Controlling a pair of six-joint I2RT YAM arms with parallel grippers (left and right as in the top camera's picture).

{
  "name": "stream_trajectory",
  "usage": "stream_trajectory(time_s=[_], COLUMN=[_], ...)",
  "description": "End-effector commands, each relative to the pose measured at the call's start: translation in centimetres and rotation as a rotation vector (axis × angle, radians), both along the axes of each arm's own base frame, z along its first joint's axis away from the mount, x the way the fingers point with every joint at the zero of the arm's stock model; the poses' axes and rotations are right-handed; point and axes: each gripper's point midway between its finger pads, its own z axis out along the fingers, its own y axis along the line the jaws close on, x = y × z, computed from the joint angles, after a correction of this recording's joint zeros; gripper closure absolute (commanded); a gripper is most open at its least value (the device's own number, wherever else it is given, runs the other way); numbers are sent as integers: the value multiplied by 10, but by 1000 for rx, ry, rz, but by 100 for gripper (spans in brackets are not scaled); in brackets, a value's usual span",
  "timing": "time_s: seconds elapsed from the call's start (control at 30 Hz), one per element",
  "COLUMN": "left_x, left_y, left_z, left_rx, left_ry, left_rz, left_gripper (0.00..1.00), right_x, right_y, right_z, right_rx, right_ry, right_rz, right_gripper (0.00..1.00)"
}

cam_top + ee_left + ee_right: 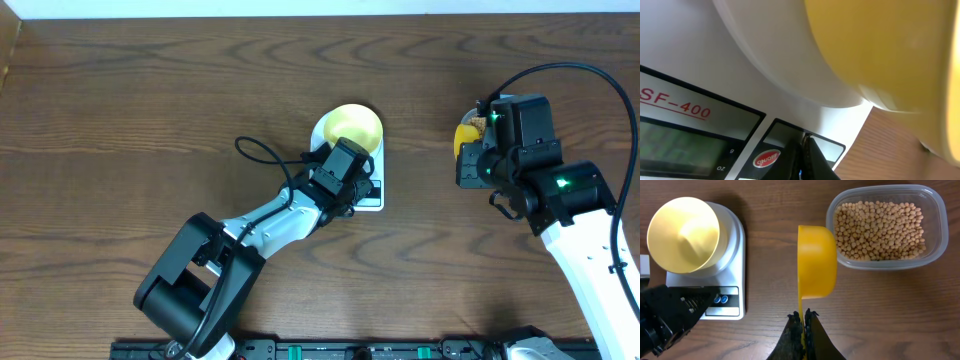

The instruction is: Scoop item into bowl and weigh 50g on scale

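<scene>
Overhead, the empty bowl (353,127) sits on the scale (374,198) with the left claw (356,190) over its panel, while the right claw (468,155) grips the scoop (464,136). The left wrist shows that claw pinched shut on nothing, tips just beside the ON/OFF button (766,159); press lightly, clear of the platform, so zero reads true. The right wrist shows the other claw clamped on the scoop handle, with beans (880,227) in the tub (935,210) alongside.

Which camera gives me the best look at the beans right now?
Right wrist: the beans lie in the clear tub, fully visible. Overhead, the right arm hides nearly all of them. Left wrist shows none.
</scene>
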Motion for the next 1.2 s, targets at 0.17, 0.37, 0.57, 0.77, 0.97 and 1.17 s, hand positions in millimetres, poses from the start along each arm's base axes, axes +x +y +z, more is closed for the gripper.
stream_trajectory(time_s=[0.17, 0.37, 0.57, 0.77, 0.97, 1.17], left_x=[-12, -16, -3, 19, 25, 26], left_y=[30, 67, 124, 231, 294, 319], left_z=[3, 70, 148, 186, 174, 164], left_rx=[130, 306, 569, 782, 837, 862], left_ry=[-18, -204, -474, -506, -410, -356], left_rz=[-71, -150, -160, 214, 370, 425], left_gripper=[93, 93, 93, 93, 93, 93], right_x=[1, 2, 3, -3, -3, 5], right_y=[-6, -6, -9, -13, -13, -12], right_z=[-1, -1, 0, -4, -10, -17], right_rx=[-23, -23, -37, -59, -64, -72], right_ry=[-1, -2, -9, 19, 43, 50], right_rz=[-13, -13, -19, -22, -22, -27], right_gripper=[99, 99, 99, 99, 99, 99])
